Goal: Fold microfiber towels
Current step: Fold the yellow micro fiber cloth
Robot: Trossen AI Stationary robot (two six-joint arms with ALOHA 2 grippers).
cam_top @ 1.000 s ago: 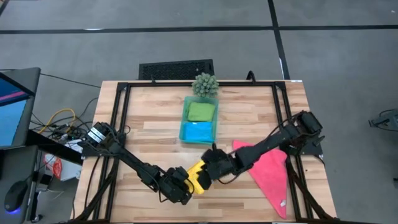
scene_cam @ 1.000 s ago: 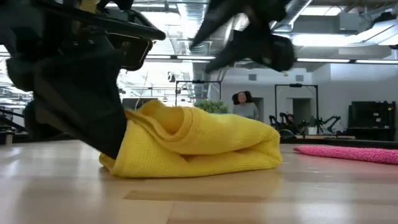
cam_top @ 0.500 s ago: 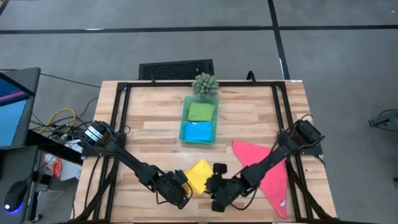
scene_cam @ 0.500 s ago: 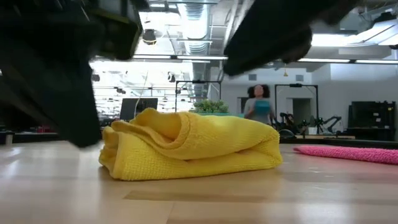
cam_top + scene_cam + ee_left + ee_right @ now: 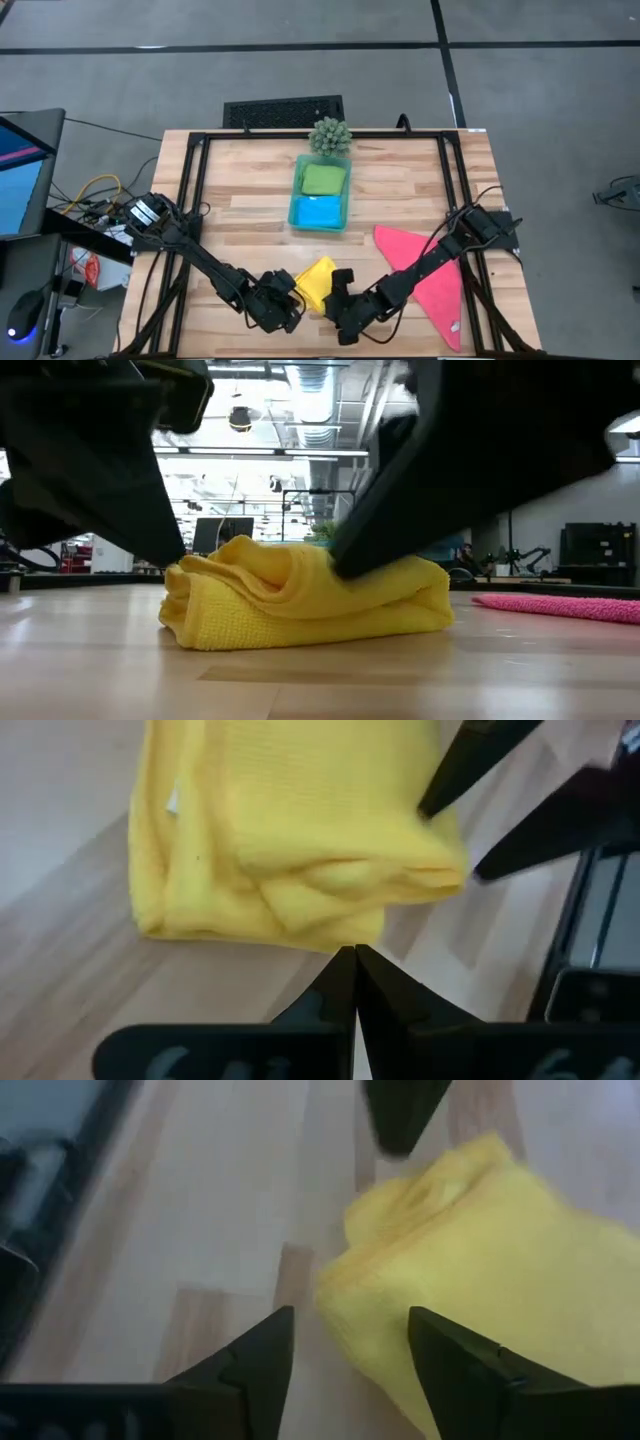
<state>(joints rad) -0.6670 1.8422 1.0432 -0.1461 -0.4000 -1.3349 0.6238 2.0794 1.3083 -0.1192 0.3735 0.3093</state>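
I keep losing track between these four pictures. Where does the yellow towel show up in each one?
High view: the yellow towel lies folded near the table's front edge, between the left hand and right hand.
Low view: it fills the middle, on the wood.
Left wrist view: upper middle, beyond that hand's shut fingers.
Right wrist view: at the right, past that hand's open fingers.
Shared landmark: the pink towel, also in the low view.

Low view: both arms blur across yellow towel [image 5: 300, 600].
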